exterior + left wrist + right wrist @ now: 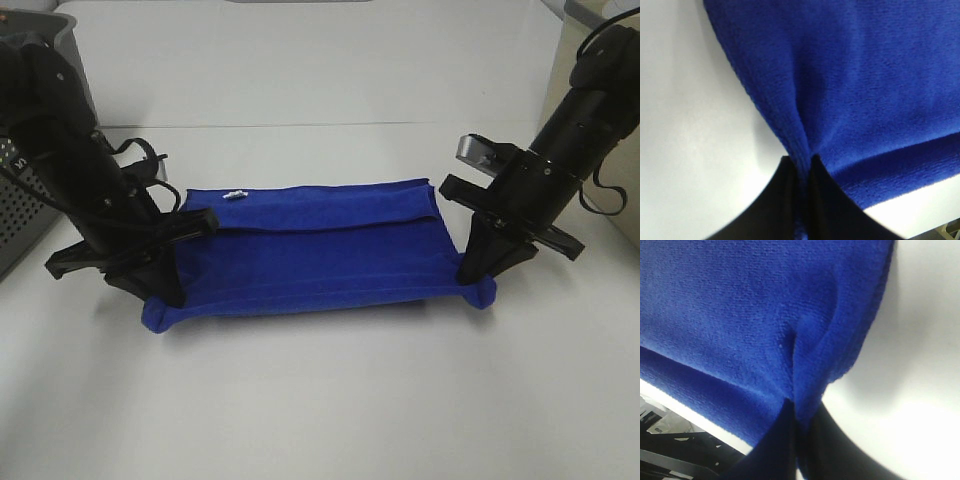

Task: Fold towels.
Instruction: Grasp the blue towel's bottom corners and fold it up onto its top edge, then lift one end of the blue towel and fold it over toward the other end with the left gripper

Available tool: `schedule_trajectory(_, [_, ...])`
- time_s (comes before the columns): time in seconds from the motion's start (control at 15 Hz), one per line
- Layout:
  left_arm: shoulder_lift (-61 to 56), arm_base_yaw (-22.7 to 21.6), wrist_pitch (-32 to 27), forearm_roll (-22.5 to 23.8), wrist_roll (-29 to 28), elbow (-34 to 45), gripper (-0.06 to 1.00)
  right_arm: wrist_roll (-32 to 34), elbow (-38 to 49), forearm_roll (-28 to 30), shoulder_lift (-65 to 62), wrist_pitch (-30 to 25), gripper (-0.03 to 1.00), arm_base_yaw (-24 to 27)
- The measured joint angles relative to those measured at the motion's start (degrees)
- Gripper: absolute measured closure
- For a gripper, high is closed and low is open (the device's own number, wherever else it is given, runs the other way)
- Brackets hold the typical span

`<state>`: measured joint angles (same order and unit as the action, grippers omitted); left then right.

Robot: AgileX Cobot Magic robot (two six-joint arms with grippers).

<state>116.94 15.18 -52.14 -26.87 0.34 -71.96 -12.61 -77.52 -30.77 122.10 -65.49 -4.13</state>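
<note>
The royal-blue towel (310, 255) lies on the white table, folded into a long band with a small pale tag (235, 195) at its far left edge. My left gripper (160, 300) is shut on the towel's near left corner, and the left wrist view shows the cloth (850, 90) pinched between the black fingers (777, 200). At the near right corner my right gripper (478, 285) is shut on the fabric, which bunches up (805, 375) between its fingers (840, 450) in the right wrist view.
A grey perforated box (25, 215) stands at the left edge behind the left arm. The white table (330, 400) spreads out in front of the towel and behind it. A pale wall or panel (600, 60) rises at the far right.
</note>
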Motion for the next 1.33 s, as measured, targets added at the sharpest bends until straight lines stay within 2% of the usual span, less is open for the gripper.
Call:
schedule_trajectory(0.2, [-1.83, -0.23, 1.03, -0.11, -2.18, -3.72, 0.90, -1.60, -0.57, -0.34, -0.52, 3.09, 0.94, 0.00])
schedule_trajectory(0.33, [-0.52, -0.97, 0.63, 0.06, -3.61, -8.25, 0.90, -2.18, -5.61, -0.92, -0.34, 4.53, 0.94, 0.00])
schedule_trajectory(0.53, [3.61, -1.83, -0.23, 0.80, -4.18, -16.96, 0.90, -2.58, -19.88, -1.03, 4.18, 2.75, 0.94, 0.00])
schedule_trajectory(0.6, [4.53, -1.95, -0.40, 0.97, -4.18, -18.28, 0.90, -2.41, -22.00, -1.03, 5.50, 2.12, 0.94, 0.06])
schedule_trajectory(0.73, [8.94, -2.69, -0.97, 1.60, -4.30, -25.90, 0.90, -1.89, -32.95, -0.97, 12.55, -0.57, 0.94, 0.06])
schedule_trajectory(0.93, [13.29, -2.98, -0.52, 2.69, -4.30, -31.05, 0.90, -1.49, -39.53, -0.97, 17.93, -0.97, 0.94, 0.06])
schedule_trajectory(1.07, [15.58, -2.98, 0.34, 2.92, -4.30, -31.28, 0.89, -1.49, -39.94, -0.97, 19.88, -0.74, 0.94, 0.06])
schedule_trajectory(1.13, [16.50, -2.98, 0.40, 3.04, -4.30, -31.28, 0.84, -1.49, -39.94, -0.97, 20.57, -0.52, 0.91, 0.06])
schedule_trajectory(1.2, [16.96, -2.98, 1.15, 3.09, -4.30, -31.28, 0.73, -1.49, -39.94, -0.97, 20.97, -0.46, 0.83, 0.06])
schedule_trajectory(1.27, [17.02, -2.98, 2.41, 3.27, -4.30, -31.28, 0.56, -1.49, -39.94, -1.03, 21.14, -0.46, 0.71, 0.06])
schedule_trajectory(1.33, [17.02, -2.98, 3.95, 3.32, -4.30, -31.28, 0.41, -1.49, -39.94, -1.66, 21.14, -0.46, 0.50, 0.06])
